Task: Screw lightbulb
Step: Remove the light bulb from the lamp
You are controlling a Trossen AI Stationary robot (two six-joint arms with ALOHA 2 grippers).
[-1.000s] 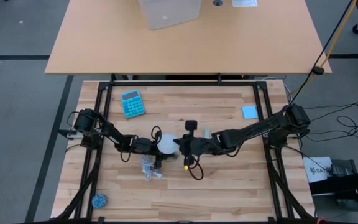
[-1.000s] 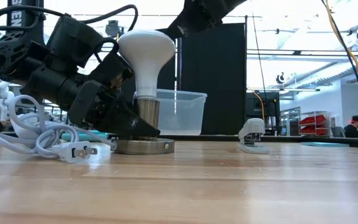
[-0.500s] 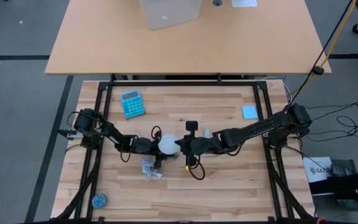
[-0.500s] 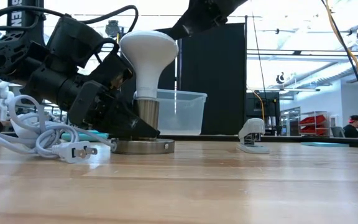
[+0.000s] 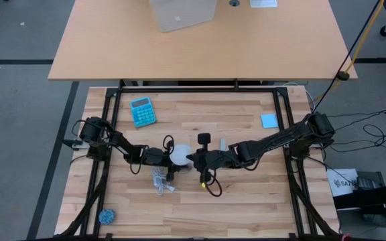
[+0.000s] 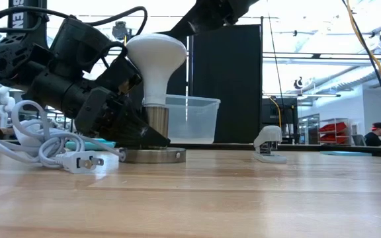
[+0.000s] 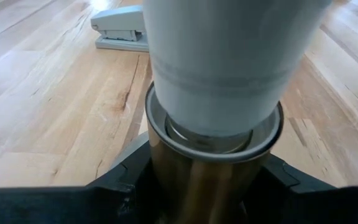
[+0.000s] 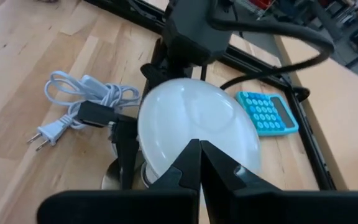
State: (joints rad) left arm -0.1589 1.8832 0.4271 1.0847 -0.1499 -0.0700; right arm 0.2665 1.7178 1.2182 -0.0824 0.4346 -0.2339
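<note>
The white lightbulb [image 5: 179, 155] stands upright, dome up, with its base in the brass barrel of a round metal socket [image 6: 155, 125]. The socket's base disc [image 6: 154, 155] lies flat on the table. My left gripper [image 5: 168, 159] is shut on the socket's barrel from the table's left. My right gripper [image 5: 190, 159] comes in from the right, above the bulb. In its wrist view the fingers [image 8: 199, 152] are shut together over the bulb's dome face [image 8: 185, 118]. My left gripper pinches the socket's brass barrel [image 7: 210, 183] between its two fingers, one on each side, just under the bulb's neck. The fingers slant down from the table's left. The socket stays upright with its disc on the table. My right gripper is at the dome's top edge; I cannot tell whether it touches.
The socket's white cord and plug [image 6: 58, 151] lie coiled on the table beside my left gripper. A stapler [image 6: 268, 145] sits to the right of the bulb, a blue calculator [image 5: 143, 111] at the far left, a blue note [image 5: 269, 120] at the far right.
My right gripper has gone a little toward the table's left, over the bulb. The bulb stays upright in the socket, and my left gripper has kept its hold.
</note>
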